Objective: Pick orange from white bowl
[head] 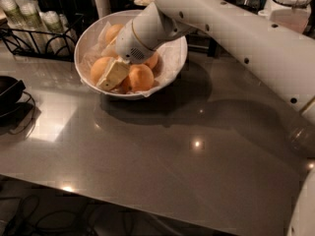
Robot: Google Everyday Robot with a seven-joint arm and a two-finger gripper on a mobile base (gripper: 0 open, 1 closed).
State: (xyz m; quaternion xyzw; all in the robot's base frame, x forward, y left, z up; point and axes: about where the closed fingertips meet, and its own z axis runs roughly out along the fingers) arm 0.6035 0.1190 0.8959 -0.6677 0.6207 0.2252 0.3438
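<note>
The white bowl [172,63] with its paper liner stands on the grey counter at the back left. It holds several oranges: one at the front left [100,67], one at the front right [141,77], one at the back [113,32]. My gripper [113,74] reaches down into the bowl from the right and sits low between the two front oranges, touching them. The white arm [221,28] crosses over the bowl's right side and hides part of its inside.
A black wire rack [34,33] with cups stands behind the bowl at the left. A black object [10,95] lies at the counter's left edge. A lidded jar [293,6] stands at the back right. The counter's front edge [147,200] runs across the bottom.
</note>
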